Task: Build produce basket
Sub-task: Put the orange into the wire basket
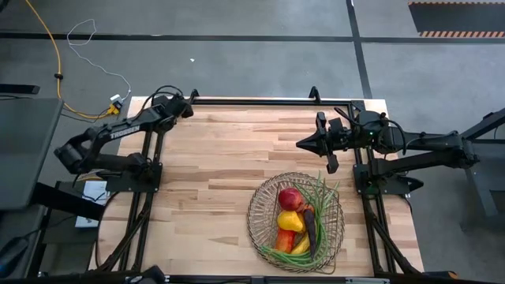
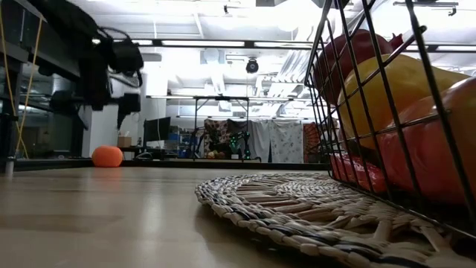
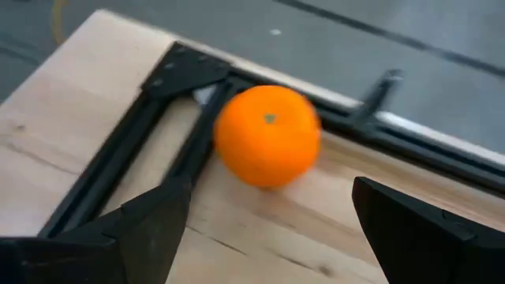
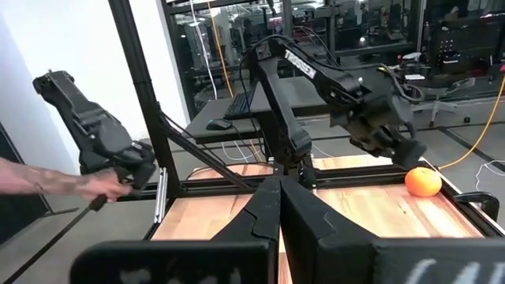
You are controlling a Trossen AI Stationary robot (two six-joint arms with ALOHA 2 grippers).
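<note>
An orange point(image 3: 268, 136) rests on the wooden table in its far left corner, against the black frame rail; it also shows in the low view point(image 2: 108, 155) and the right wrist view point(image 4: 424, 181). My left gripper point(image 3: 268, 237) hangs open just short of it, one finger on either side, touching nothing; in the high view the gripper point(image 1: 187, 102) hides the orange. The wire basket point(image 1: 260, 237) stands near the table's right front and holds a red pomegranate point(image 1: 290, 197), a yellow pear point(image 1: 290, 221), a mango, a banana, an eggplant point(image 1: 312, 229) and green beans. My right gripper point(image 1: 303, 144) is shut and empty, beyond the basket.
A round woven mat point(image 2: 297, 205) lies under the basket. Black frame rails point(image 3: 118, 170) run along the table's far and left edges at the orange. A person's forearm point(image 4: 39, 181) shows beyond the table in the right wrist view. Bare wood point(image 1: 205, 173) lies between the arms.
</note>
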